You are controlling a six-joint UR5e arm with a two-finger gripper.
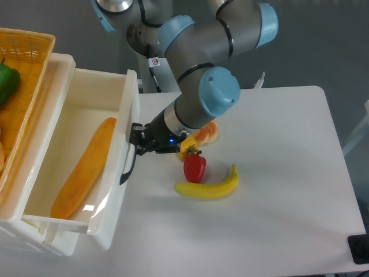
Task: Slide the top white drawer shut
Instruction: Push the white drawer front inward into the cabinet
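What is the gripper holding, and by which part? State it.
The gripper is at the black handle of the top white drawer, against its upper end; whether its fingers clamp the handle or just press it cannot be told.

White table [288,173] with a red pepper [195,167], banana [208,188], yellow pepper and bread roll [206,134].

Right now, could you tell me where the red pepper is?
The red pepper stands mid-table, just above the yellow banana and right of the gripper at the drawer handle.
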